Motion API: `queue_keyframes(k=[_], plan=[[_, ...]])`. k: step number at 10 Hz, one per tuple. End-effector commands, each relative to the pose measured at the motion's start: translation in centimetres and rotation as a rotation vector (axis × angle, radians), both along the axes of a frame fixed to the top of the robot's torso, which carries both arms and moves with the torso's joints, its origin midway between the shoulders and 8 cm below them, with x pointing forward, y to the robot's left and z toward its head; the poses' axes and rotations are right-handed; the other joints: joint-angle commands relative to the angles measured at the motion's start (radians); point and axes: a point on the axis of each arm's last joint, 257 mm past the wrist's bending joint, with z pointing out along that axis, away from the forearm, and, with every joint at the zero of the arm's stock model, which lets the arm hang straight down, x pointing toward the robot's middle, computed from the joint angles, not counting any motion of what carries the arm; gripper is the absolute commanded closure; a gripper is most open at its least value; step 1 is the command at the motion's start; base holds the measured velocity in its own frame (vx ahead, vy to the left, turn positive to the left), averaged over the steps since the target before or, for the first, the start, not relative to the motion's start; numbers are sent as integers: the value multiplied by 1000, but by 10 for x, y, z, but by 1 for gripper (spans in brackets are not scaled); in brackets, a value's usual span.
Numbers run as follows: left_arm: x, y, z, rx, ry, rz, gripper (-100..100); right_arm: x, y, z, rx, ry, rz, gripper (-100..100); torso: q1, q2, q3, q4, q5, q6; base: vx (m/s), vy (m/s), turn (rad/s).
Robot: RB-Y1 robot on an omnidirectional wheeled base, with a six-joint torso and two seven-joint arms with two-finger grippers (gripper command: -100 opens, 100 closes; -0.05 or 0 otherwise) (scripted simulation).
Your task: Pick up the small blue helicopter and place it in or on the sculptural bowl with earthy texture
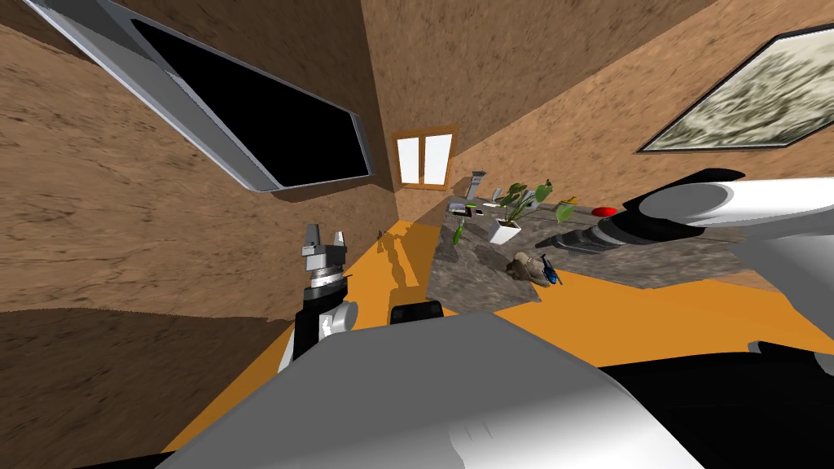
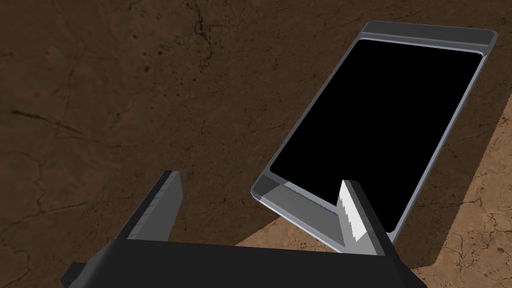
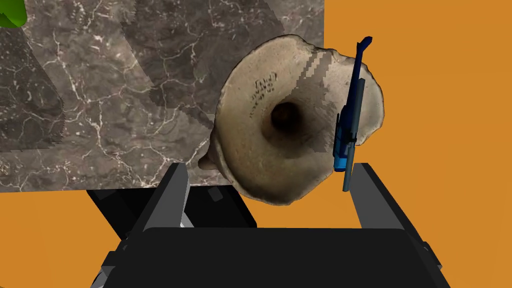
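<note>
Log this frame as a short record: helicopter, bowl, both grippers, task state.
helicopter: blue, lying across the rim of the bowl, no finger touching it
bowl: beige, funnel-shaped, at the corner of the marble table
right gripper: open, facing the bowl, empty
left gripper: open, raised at the robot's left, empty
task state: placement looks done, hand released

Open space above the bowl [image 3: 260,100]; the potted plant [image 1: 506,221] stands well behind on the counter [image 1: 472,281]
</note>
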Motion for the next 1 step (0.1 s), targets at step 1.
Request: queue_keyframes(k=[1], plan=[[0, 0, 0, 0, 0, 0, 0, 0, 0, 0, 0, 0, 0, 0, 0, 0, 0, 0, 0, 0, 0, 0, 0]])
